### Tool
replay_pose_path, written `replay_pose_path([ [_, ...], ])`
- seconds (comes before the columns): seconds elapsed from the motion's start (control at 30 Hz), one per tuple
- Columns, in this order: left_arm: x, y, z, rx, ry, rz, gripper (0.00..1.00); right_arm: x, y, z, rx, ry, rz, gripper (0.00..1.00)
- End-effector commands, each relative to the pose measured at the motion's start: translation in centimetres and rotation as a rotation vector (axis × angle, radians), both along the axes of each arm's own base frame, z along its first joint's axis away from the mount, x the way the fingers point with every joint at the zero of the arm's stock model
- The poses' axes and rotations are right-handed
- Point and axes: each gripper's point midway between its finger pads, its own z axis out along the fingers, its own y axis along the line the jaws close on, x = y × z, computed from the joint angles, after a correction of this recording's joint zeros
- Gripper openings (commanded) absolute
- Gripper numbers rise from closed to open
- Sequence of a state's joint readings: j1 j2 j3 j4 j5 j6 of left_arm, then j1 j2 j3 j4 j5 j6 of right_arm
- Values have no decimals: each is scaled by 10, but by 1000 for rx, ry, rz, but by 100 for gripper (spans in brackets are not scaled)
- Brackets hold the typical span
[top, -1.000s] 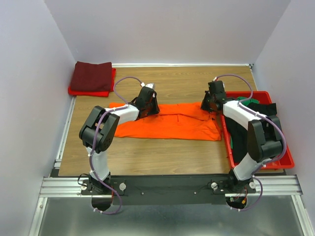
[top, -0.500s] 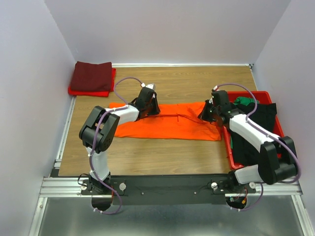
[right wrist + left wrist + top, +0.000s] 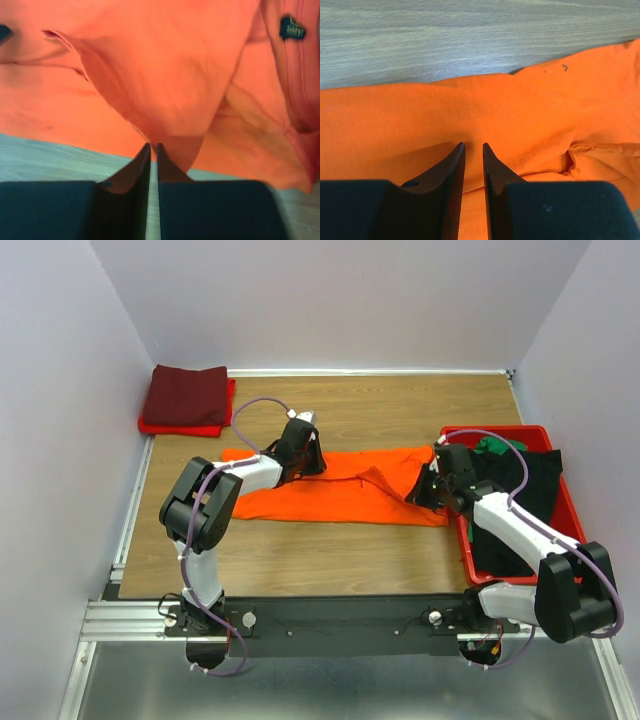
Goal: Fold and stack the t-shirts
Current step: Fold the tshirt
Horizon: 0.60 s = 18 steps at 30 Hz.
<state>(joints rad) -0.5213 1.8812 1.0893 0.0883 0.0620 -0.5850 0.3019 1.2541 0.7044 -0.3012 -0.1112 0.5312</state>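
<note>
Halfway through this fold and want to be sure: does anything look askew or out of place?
Only the orange t-shirt: its right end is bunched into a peak, pinched by the right gripper beside the red tray, while its left half lies flat on the table. Nothing looks spilled or damaged.

The orange t-shirt (image 3: pixel 340 497) lies spread, right end lifted; maroon t-shirt (image 3: pixel 186 393) folded.
</note>
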Motion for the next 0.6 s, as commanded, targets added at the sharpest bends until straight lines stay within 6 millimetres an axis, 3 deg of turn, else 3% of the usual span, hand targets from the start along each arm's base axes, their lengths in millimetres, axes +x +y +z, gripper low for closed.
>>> replay_pose_path([
  [0.0, -3, -6, 14, -16, -38, -38, 28, -17, -1, -6, 11, 37, -2, 25],
  [0.07, -2, -7, 15, -18, -41, -40, 28, -16, 0, -1, 19, 24, -4, 40],
  [0.1, -2, -7, 15, -16, -42, -42, 28, -14, 1, 5, 26, 6, -3, 42],
  [0.3, 0, -8, 21, -16, -55, -43, 28, 12, -2, 20, -7, -45, -33, 42],
  [0.33, 1, -8, 21, -17, -56, -43, 28, 20, -1, 12, -19, -30, -39, 42],
  [0.43, 1, -8, 23, -16, -53, -43, 28, 41, 6, 14, -26, -40, -47, 41],
  [0.47, 1, -7, 24, -14, -56, -41, 28, 47, 10, 4, -36, -24, -54, 41],
  [0.53, 2, -4, 27, -4, -63, -27, 28, 57, 24, 6, -43, -34, -40, 41],
  [0.57, 2, -2, 28, 3, -63, -17, 28, 58, 33, -6, -73, -16, -27, 41],
])
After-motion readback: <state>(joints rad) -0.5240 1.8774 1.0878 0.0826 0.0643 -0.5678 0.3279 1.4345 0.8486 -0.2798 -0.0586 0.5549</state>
